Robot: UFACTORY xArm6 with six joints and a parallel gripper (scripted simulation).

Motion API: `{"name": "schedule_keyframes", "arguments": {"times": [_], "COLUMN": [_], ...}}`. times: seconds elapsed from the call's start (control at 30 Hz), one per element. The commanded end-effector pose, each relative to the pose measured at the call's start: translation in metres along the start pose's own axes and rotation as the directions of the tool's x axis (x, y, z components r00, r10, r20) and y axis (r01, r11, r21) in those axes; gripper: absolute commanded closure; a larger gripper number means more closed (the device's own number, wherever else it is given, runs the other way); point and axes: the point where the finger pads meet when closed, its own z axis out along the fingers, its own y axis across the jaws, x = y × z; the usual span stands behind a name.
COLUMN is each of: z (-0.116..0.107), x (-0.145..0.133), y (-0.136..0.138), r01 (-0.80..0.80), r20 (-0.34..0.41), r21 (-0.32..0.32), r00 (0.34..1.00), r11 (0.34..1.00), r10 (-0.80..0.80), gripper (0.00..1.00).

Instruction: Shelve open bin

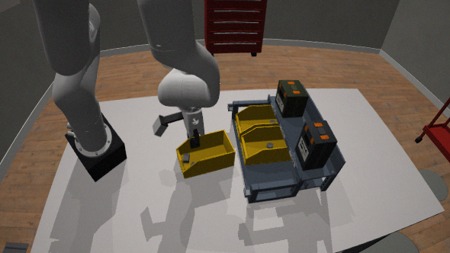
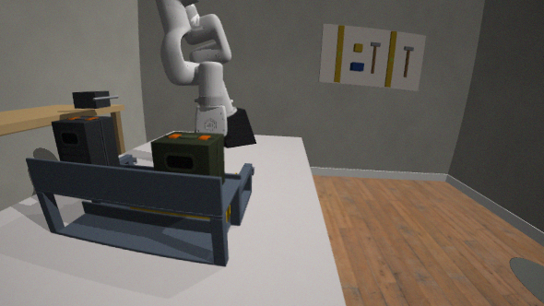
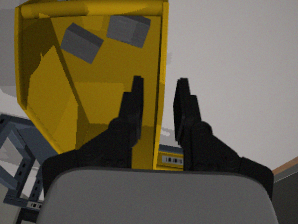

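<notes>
Here, a white tabletop (image 1: 366,152) (image 2: 277,184) (image 3: 225,60) meets grey walls (image 1: 324,23) (image 2: 258,55) beyond wooden flooring (image 1: 152,61) (image 2: 392,221).

The arm bends over the bench, its last section pointing down, with the pincer (image 1: 195,142) (image 3: 159,90) at its lower end. The black fingers stand partly open, roughly parallel, a gap between their tips.

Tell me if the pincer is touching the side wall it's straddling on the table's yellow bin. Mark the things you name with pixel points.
Apart. The wrist view shows a gap between the pincer (image 1: 194,145) (image 3: 160,79) and the side wall (image 1: 212,141) (image 3: 161,95), on both sides.
</notes>
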Motion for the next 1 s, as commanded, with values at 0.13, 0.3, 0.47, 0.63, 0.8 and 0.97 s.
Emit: {"name": "schedule_keyframes", "arguments": {"times": [0.13,0.3,0.47,0.63,0.8,0.97], "z": [0.0025,0.007,0.007,0.007,0.0041,0.0041], "x": [-0.0009,-0.0006,-0.0006,-0.0006,-0.0006,-0.0006], "y": [0.0,0.0,0.0,0.0,0.0,0.0], "r01": [0.0,0.0,0.0,0.0,0.0,0.0], "r20": [0.002,0.002,0.002,0.002,0.002,0.002], "r21": [0.0,0.0,0.0,0.0,0.0,0.0], "r00": [1.0,1.0,1.0,1.0,1.0,1.0], "r11": [1.0,1.0,1.0,1.0,1.0,1.0], "r10": [0.0,0.0,0.0,0.0,0.0,0.0], "gripper": [0.72,0.72,0.72,0.72,0.72,0.72]}}
